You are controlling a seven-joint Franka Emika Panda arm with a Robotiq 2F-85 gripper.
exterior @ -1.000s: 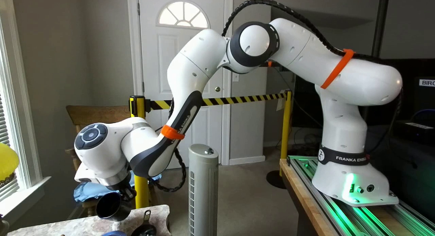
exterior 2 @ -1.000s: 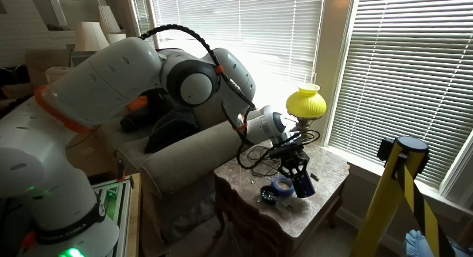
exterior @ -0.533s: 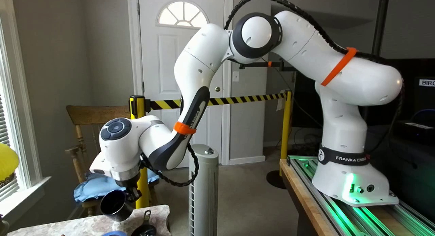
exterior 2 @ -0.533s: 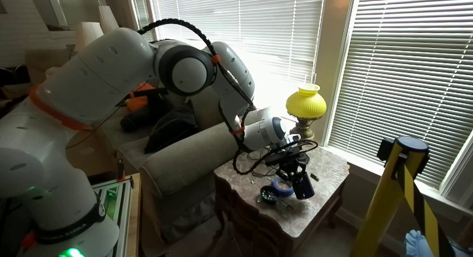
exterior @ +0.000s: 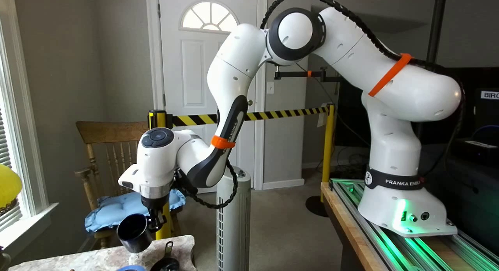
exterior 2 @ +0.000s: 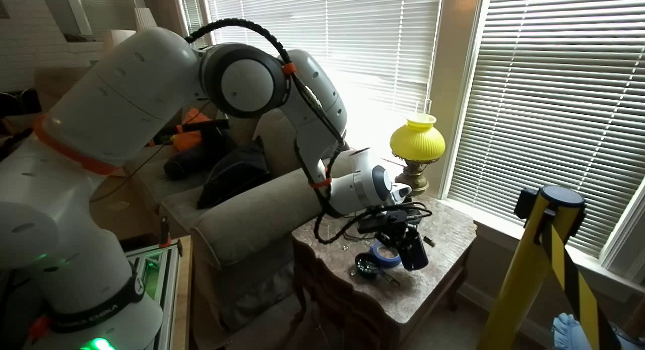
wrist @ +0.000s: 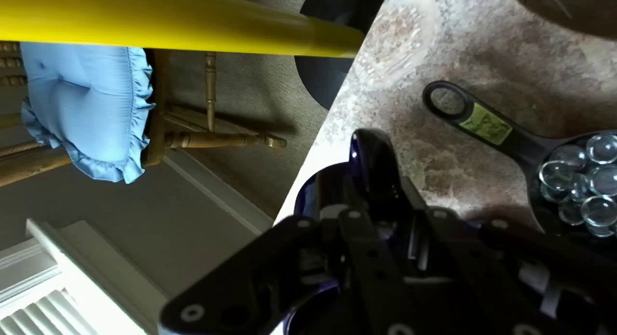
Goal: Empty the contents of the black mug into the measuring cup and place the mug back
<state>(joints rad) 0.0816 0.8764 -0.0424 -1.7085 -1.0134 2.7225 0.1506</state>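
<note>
- I hold glossy black cylindrical mug (exterior: 134, 234), black gripper (exterior: 153, 224) closed tight on handle
- Mug tilted over stone-topped table (exterior 2: 418, 289)
- Black measuring cup (wrist: 532, 154) holding clear round beads (wrist: 599, 210) near carved edge

- I stand in a home, apparently its living room.
- I see an upholstered sofa (exterior 2: 262, 209), a carved table (exterior 2: 448, 224), a yellow-shaded lamp (exterior 2: 417, 141) and window blinds (exterior 2: 549, 113).
- There is a wooden chair (exterior: 113, 132) with a blue cushion (exterior: 113, 214), and a panelled door (exterior: 185, 72).
- Striped barrier tape (exterior: 280, 114) and my metal rails (exterior: 376, 243) look lab-like.
</note>
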